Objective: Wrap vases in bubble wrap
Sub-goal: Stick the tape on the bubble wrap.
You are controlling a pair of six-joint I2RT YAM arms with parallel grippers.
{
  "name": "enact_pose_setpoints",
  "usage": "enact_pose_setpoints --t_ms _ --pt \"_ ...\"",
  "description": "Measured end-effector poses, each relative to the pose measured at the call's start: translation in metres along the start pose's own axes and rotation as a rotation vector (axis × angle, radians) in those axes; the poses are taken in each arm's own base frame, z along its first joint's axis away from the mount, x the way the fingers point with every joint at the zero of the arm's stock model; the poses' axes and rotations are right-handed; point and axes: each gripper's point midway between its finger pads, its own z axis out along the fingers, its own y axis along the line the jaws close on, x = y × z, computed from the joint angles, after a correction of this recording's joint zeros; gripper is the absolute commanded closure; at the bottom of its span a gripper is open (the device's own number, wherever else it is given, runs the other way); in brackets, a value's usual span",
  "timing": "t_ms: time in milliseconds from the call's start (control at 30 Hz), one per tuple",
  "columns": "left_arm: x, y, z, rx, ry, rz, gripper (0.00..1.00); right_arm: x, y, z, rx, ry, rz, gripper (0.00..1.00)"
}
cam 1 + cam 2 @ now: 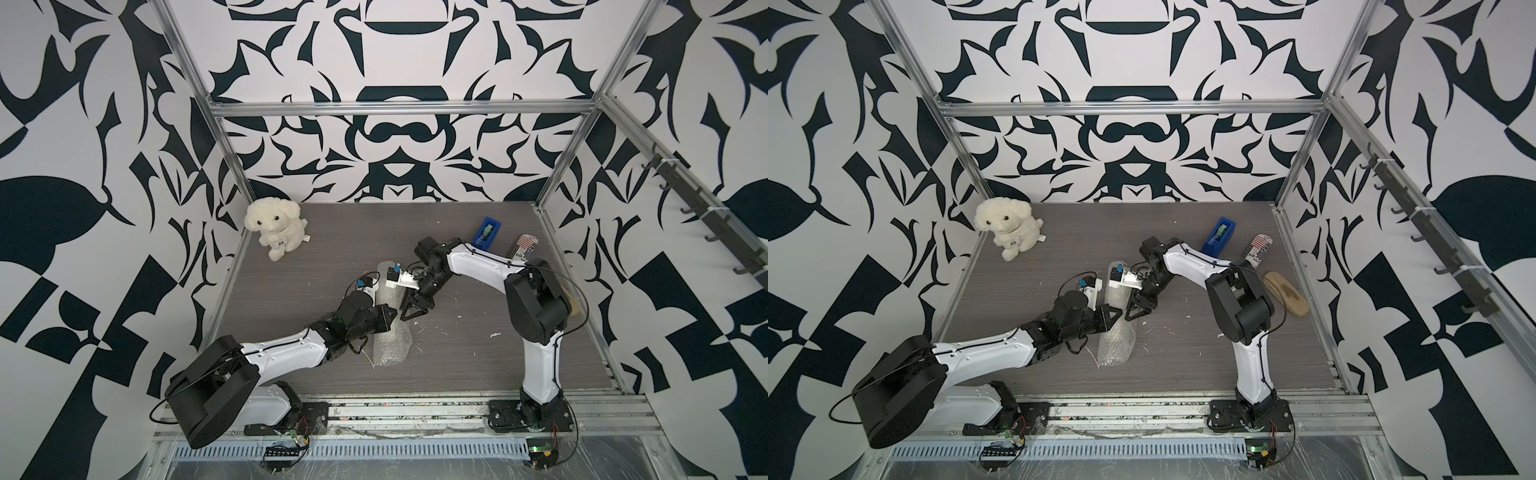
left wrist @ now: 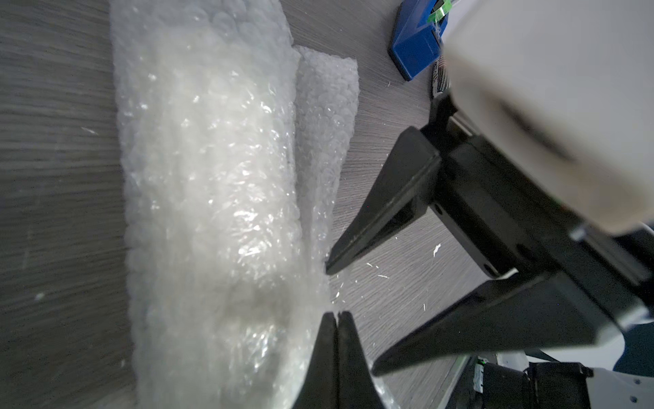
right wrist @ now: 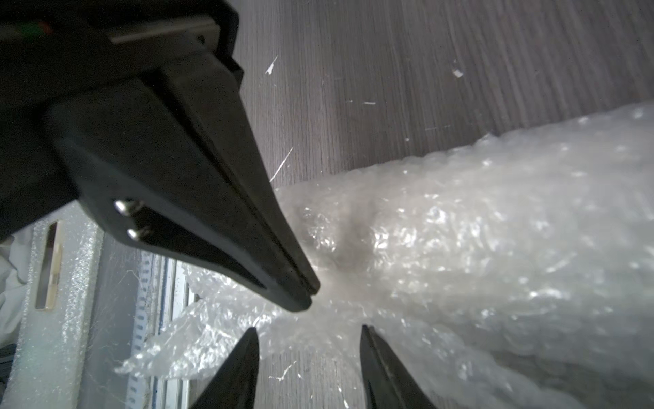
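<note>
Looking at a top view, we see the bubble wrap (image 1: 390, 347) lying as a long roll mid-frame on the table (image 1: 478, 365). Our left gripper (image 2: 336, 315) is closed, its tip touching the roll; our right gripper (image 3: 308, 329) stands wide just beside, gripping nothing.

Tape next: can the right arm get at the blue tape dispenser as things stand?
Probably yes. The right tool is open at the bubble wrap, and the blue tape dispenser sits unblocked beside its forearm, though so close that folding back may be awkward.
</note>
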Motion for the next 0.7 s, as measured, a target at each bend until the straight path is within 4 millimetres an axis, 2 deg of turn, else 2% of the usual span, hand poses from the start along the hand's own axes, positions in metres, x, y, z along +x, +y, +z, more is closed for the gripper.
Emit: enact_pose_setpoints --t_ms 200,533,700 --pt "-0.001 0.003 -0.006 -0.023 -0.007 0.014 1.00 0.009 -0.006 -0.001 0.021 -0.014 0.027 0.00" --pt "-0.009 0.003 -0.016 -0.045 -0.045 0.034 1.00 0.001 -0.010 -0.014 0.085 -0.118 0.022 0.00" --pt "-0.008 0.012 -0.017 -0.088 -0.046 0.048 1.00 -0.004 -0.015 -0.015 0.106 -0.150 0.033 0.00"
